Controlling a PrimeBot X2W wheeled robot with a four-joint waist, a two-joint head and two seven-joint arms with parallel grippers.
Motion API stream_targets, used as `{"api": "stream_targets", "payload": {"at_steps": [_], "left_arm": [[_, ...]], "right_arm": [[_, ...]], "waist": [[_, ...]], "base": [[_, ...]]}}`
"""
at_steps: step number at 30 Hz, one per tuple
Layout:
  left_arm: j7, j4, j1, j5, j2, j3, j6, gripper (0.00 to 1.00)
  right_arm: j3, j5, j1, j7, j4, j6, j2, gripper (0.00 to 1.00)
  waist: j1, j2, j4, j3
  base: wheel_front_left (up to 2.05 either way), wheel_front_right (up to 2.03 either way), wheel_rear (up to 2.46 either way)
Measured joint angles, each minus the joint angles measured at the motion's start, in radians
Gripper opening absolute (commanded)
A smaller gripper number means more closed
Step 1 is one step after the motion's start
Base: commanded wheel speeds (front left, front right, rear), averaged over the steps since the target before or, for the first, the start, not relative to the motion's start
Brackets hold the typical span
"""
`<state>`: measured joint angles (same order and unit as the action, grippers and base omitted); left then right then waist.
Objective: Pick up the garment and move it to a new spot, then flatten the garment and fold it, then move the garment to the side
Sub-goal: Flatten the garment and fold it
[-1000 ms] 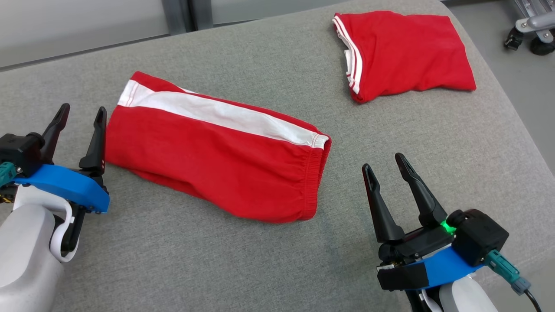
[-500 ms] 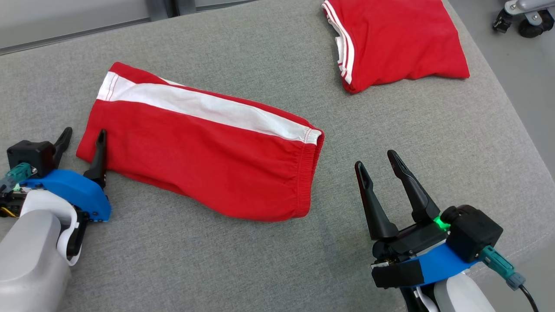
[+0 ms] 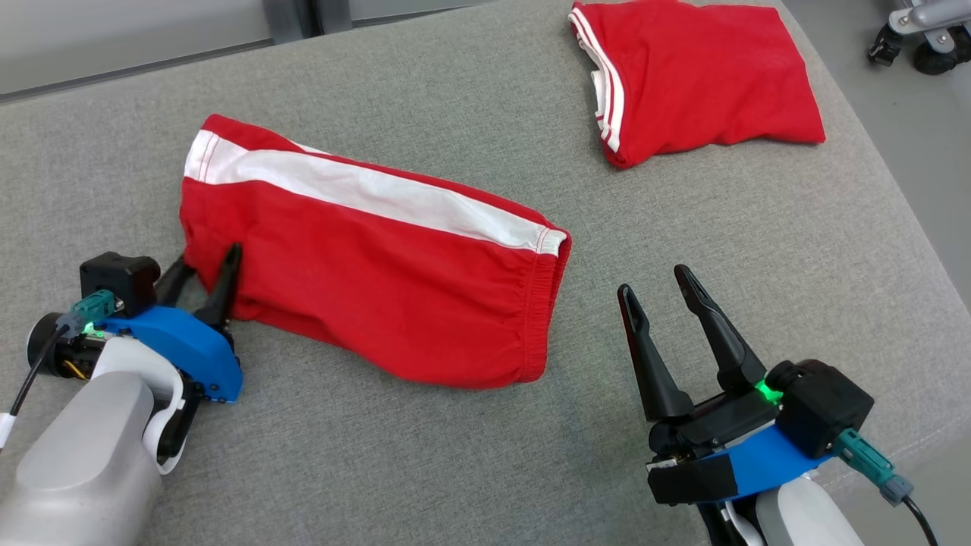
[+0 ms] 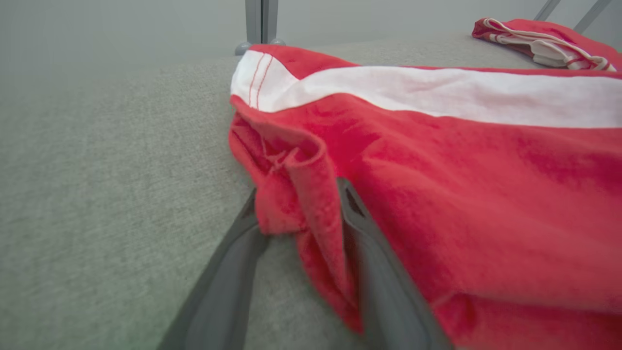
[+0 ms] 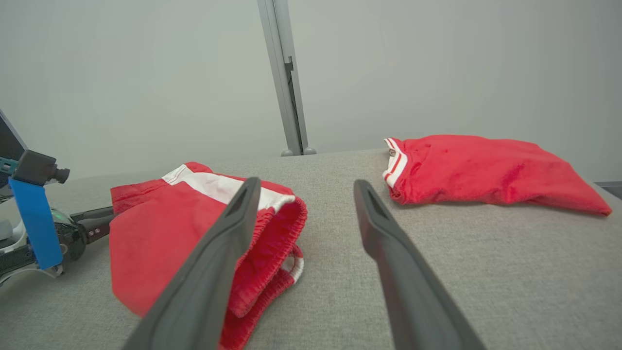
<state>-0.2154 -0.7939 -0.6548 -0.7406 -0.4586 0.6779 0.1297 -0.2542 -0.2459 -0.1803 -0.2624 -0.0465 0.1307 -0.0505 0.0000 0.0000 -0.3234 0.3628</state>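
Note:
Red shorts with a white side stripe (image 3: 379, 258) lie flat on the grey padded surface (image 3: 455, 455), waistband toward the right. My left gripper (image 3: 205, 265) is open at their near left corner. One finger rests over the cloth and the other is beside its edge. In the left wrist view a bunched fold of the red hem (image 4: 311, 194) stands between the two fingers of the left gripper (image 4: 297, 194). My right gripper (image 3: 652, 282) is open and holds nothing. It hovers right of the waistband (image 5: 272, 233), apart from the cloth.
A second red garment with white trim (image 3: 698, 76) lies folded at the far right of the surface. Beyond the right edge is floor with a wheeled base (image 3: 918, 38). A grey post (image 5: 286, 82) stands behind the surface against a pale wall.
My left gripper has moved down and right onto the shorts' near left corner, and the hem has bunched between its fingers. The right gripper has stayed put. The head camera has shifted slightly.

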Motion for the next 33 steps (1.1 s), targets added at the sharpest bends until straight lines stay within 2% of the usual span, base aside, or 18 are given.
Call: {"api": "stream_targets", "payload": {"at_steps": [7,14,25,33], "left_arm": [[-0.028,-0.012,-0.003,-0.029,0.005,0.02,0.0,0.0],[-0.045,0.033,0.032,-0.04,0.032,-0.006,0.0,0.0],[-0.046,0.246,0.27,0.007,0.077,-0.166,-0.072,0.0],[-0.046,0.348,0.432,0.034,0.104,-0.231,-0.104,0.0]], "right_arm": [[0.005,0.007,0.005,0.0,-0.01,0.0,0.0,1.0],[0.009,0.015,0.032,0.0,-0.032,0.0,0.0,1.0],[0.058,0.033,0.08,0.0,-0.06,0.0,0.001,1.0],[0.085,0.039,0.101,0.0,-0.081,0.0,0.001,1.0]], "waist": [[0.0,0.0001,0.013,-0.029],[0.0,0.0,0.053,-0.086],[-0.0002,0.0,0.152,-0.157],[-0.0002,-0.0001,0.213,-0.172]], "base": [[0.0,0.0,0.0],[0.0,0.0,0.0],[0.0,0.0,0.0],[0.0,0.0,0.0]]}}
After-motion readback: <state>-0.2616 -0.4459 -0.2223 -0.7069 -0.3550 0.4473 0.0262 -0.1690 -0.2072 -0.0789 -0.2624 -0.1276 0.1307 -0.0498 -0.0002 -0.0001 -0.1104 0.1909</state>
